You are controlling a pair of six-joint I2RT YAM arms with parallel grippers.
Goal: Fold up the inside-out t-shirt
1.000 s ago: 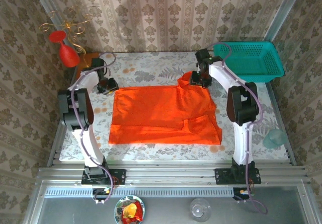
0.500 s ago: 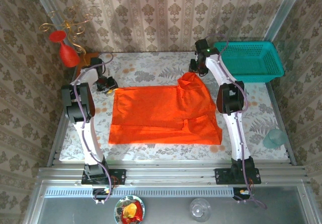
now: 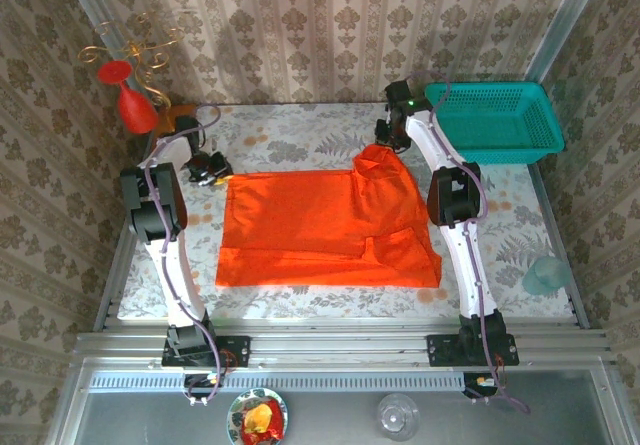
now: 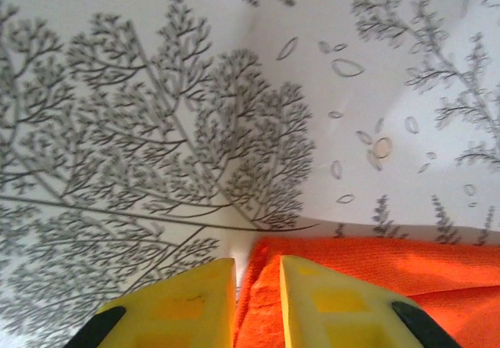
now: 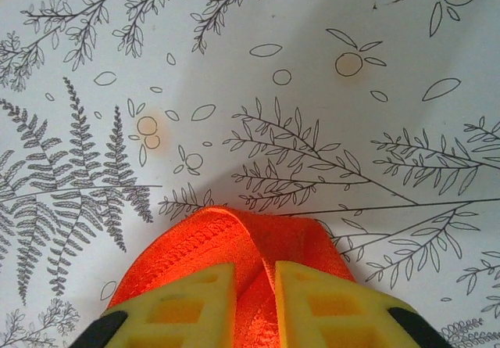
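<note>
Now | step: far-edge grasp, t-shirt point(image 3: 310, 230) | left gripper point(image 4: 258, 305), right gripper point(image 5: 255, 309): both closing on cloth | next, likely: lift together, fold nearward

I watch the top external view from high above and behind the 2 arm bases. It faces down and forward across the whole table point(image 3: 300, 130) to the back wall point(image 3: 330, 35). The left wrist camera peers down past the left gripper point(image 4: 258, 263), very near the table, at the t-shirt point(image 4: 375, 274) edge. The right wrist camera sits just as close behind the right gripper point(image 5: 255, 266), over a bunched fold. All 3 views share that orange cloth and the printed table.
</note>
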